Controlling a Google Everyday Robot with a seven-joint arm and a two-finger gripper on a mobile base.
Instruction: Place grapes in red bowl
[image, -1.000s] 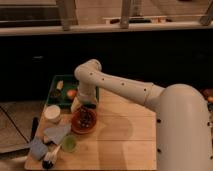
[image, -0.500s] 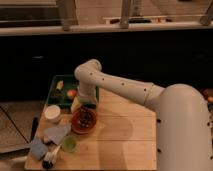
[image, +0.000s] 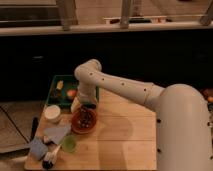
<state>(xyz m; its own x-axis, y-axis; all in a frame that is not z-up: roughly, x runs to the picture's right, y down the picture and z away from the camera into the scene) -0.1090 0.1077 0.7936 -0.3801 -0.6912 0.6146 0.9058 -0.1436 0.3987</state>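
Note:
The red bowl (image: 83, 121) sits on the wooden table left of centre. The dark grapes (image: 86, 117) lie inside it. My gripper (image: 85, 106) hangs from the white arm just above the bowl's back rim, close over the grapes. The wrist hides its tips.
A green tray (image: 56, 94) behind the bowl holds an orange-red round fruit (image: 71, 93) and other small items. A white cup (image: 52, 113) stands left of the bowl and a small green cup (image: 69, 144) in front of it. Grey-blue cloths and a brush (image: 50, 158) lie at the front left corner.

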